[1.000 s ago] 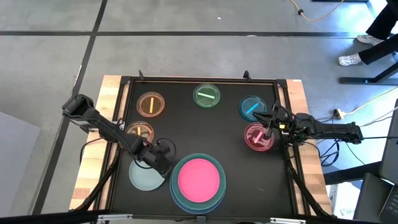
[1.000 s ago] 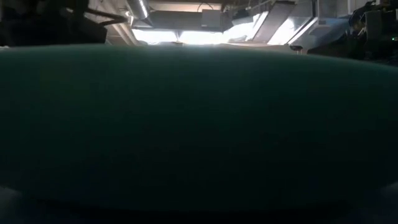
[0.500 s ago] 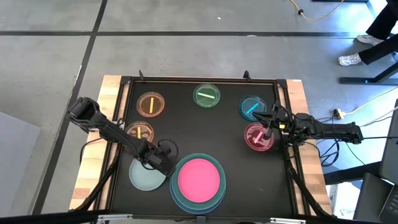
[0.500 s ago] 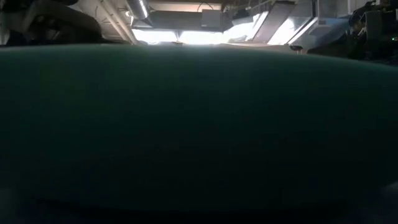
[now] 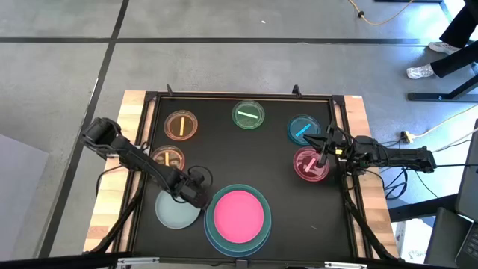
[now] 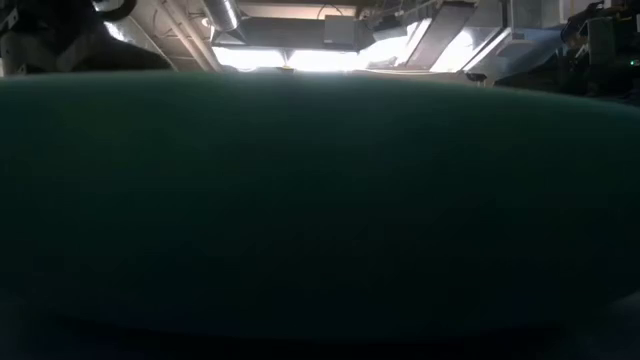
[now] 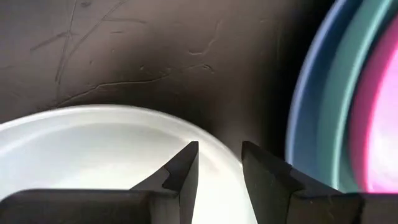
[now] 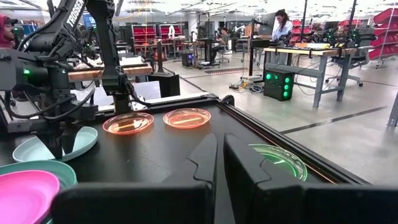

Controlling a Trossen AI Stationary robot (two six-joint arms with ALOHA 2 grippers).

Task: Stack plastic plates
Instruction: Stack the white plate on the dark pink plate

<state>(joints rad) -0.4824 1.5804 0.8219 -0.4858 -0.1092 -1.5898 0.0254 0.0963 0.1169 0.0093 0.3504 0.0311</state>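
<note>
A pale mint plate (image 5: pixel 173 213) lies at the table's near left, beside a stack (image 5: pixel 239 215) of a pink plate in a green one in a blue one. My left gripper (image 5: pixel 198 196) sits at the mint plate's rim on the stack side, not yet shut on it (image 7: pixel 221 171). Small translucent plates lie flat: two orange (image 5: pixel 181 125) (image 5: pixel 168 158), a green (image 5: pixel 249 115), a blue (image 5: pixel 302 129) and a pink (image 5: pixel 308 168). My right gripper (image 5: pixel 321 155) hovers over the small pink plate with its fingers shut (image 8: pixel 221 155) on nothing that shows. My left gripper has its parted fingers at the pale mint plate's rim (image 7: pixel 214 140) on the side toward the stack, coming slanting down from the table's left. The right wrist view shows the mint plate lying on the table.
The black mat has a raised frame (image 5: pixel 239 96) with wooden edges (image 5: pixel 134 134) outside it. The stack's wall (image 6: pixel 320 200) fills the low view. Free mat lies in the middle (image 5: pixel 239 157). A person's legs (image 5: pixel 455 30) stand on the floor, far right.
My left arm has shifted slightly toward the table's right, and its gripper has edged closer to the stack at the mint plate's rim. The right arm and the other plates have stayed put.
</note>
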